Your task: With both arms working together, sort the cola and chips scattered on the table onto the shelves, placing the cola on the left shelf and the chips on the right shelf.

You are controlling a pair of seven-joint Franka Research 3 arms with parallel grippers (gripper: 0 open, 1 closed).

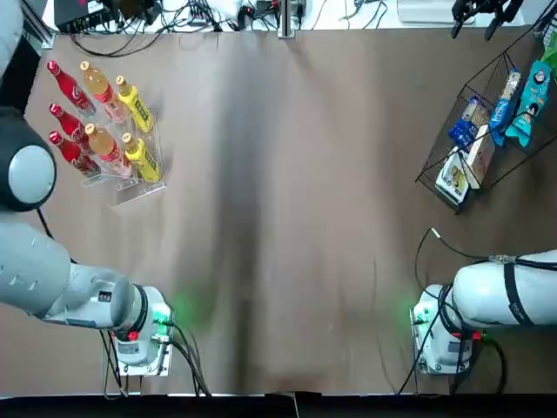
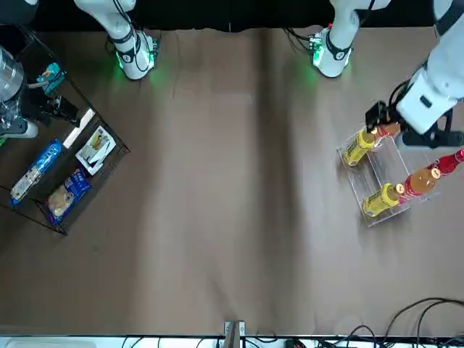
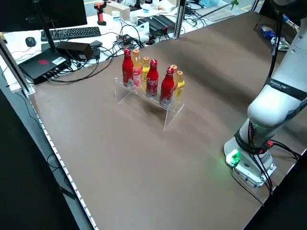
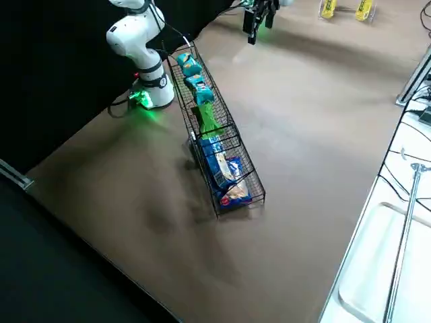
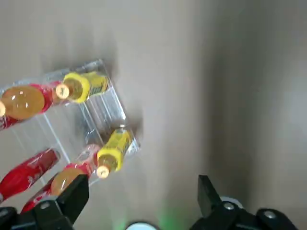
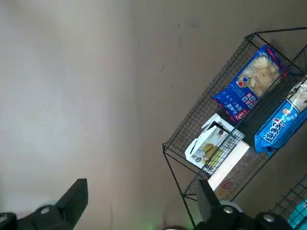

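- Three cola bottles (image 3: 152, 79) stood in the clear rack (image 3: 169, 111), caps up, among orange-and-pink bottles (image 3: 137, 72) and yellow bottles (image 3: 179, 88).
- Three chip packets lay in the black wire rack (image 4: 244, 158): one green (image 4: 207, 121), two teal (image 4: 188, 64), higher up than the larger blue and white packages (image 4: 219, 165).
- The left gripper (image 5: 143, 184) was above the table near the clear rack, its fingers wide apart, nothing between them.
- The right gripper (image 6: 143, 187) was above the table by the wire rack, its fingers also well apart and holding nothing.
- The table (image 1: 305, 200) was broad, flat and brown, with a dark blurry streak running across its middle and a green glow beside each arm's base.
- Beyond it, a white desk (image 3: 19, 48) held a monitor (image 3: 53, 17), a keyboard (image 3: 74, 33), a mouse (image 3: 30, 41), a red-and-black drill (image 3: 100, 13) and tangled black cables (image 3: 72, 80).
- Black curtain-like material (image 4: 67, 60) hung behind the right arm's base (image 4: 156, 93).
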